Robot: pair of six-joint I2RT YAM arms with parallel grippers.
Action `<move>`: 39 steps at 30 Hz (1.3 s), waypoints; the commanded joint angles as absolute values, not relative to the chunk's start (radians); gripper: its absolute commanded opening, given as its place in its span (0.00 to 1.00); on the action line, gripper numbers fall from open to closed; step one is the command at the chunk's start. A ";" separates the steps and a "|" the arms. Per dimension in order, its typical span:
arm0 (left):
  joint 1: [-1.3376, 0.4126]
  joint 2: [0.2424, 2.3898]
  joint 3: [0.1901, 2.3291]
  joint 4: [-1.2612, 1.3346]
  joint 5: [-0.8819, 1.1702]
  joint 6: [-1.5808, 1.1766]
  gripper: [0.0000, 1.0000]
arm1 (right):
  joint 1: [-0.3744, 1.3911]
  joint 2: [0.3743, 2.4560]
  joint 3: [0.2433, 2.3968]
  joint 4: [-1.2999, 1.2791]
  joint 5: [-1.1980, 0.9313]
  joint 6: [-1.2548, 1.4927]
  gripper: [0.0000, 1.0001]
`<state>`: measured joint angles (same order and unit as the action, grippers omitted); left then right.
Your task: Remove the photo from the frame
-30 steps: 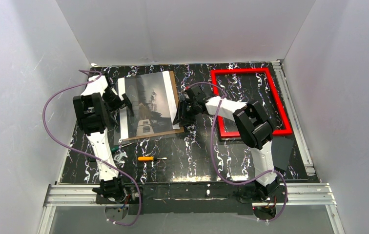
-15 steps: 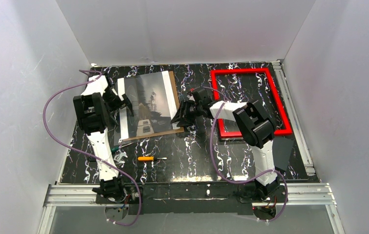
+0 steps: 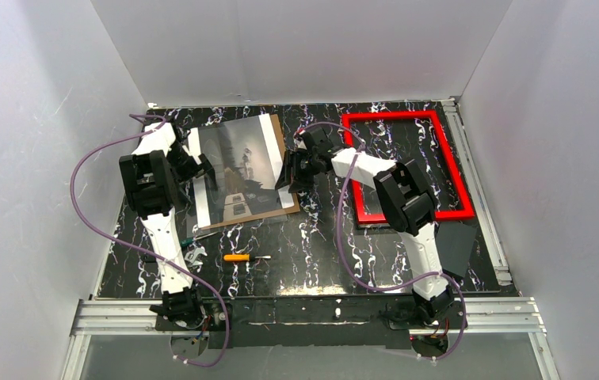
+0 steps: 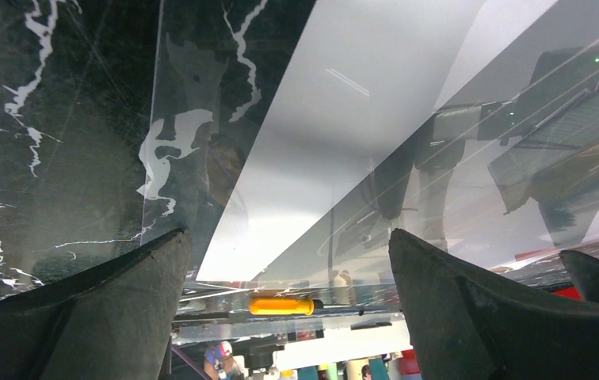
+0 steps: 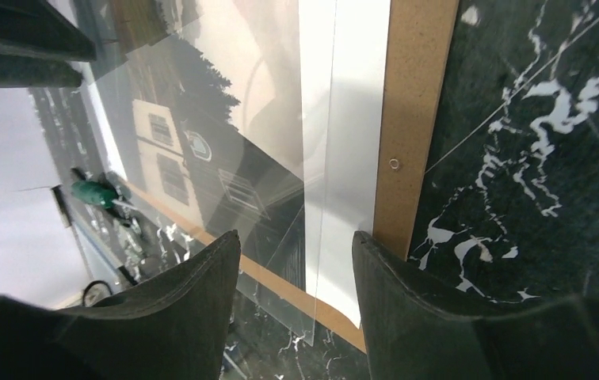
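The left claw (image 3: 207, 170) and right claw (image 3: 288, 172) flank the photo (image 3: 241, 170), both released. The right should pinch only its white strip, not the backing board (image 5: 411, 119).

Top view. The photo (image 3: 245, 158), with white strips along both long sides, lies on a brown backing board (image 3: 281, 134) at the far left of the black, white-veined counter (image 3: 312, 253). The left pincer (image 3: 205, 170) is over the photo's left edge. The right pincer (image 3: 290, 170) is at its right edge, over the board. The red frame (image 3: 391, 116) lies flat at the far right, apart from the photo, with the right arm crossing its near left corner. An orange-handled screwdriver (image 3: 242, 257) lies nearer the arm bases.
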<state>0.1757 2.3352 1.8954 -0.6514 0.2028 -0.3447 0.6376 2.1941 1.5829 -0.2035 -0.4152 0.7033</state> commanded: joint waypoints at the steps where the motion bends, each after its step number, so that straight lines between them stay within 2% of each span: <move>1: 0.179 2.422 1.851 -0.731 0.208 -0.334 0.97 | 0.636 2.239 1.687 -0.408 -0.234 0.562 0.63; 7: 0.180 2.432 1.858 -0.732 0.210 -0.334 0.97 | 0.653 2.221 1.695 -0.464 -0.158 0.498 0.63; 20: 0.180 2.436 1.859 -0.733 0.213 -0.331 0.97 | 0.668 2.255 1.641 -0.297 -0.386 0.629 0.63; 32: 0.179 2.444 1.864 -0.738 0.215 -0.328 0.97 | 0.667 2.252 1.618 -0.203 -0.501 0.709 0.63; 35: 0.179 2.443 1.862 -0.739 0.216 -0.327 0.97 | 0.663 2.226 1.626 -0.255 -0.411 0.670 0.64; 39: 0.181 2.444 1.863 -0.738 0.215 -0.327 0.97 | 0.664 2.264 1.750 -0.447 -0.230 0.509 0.64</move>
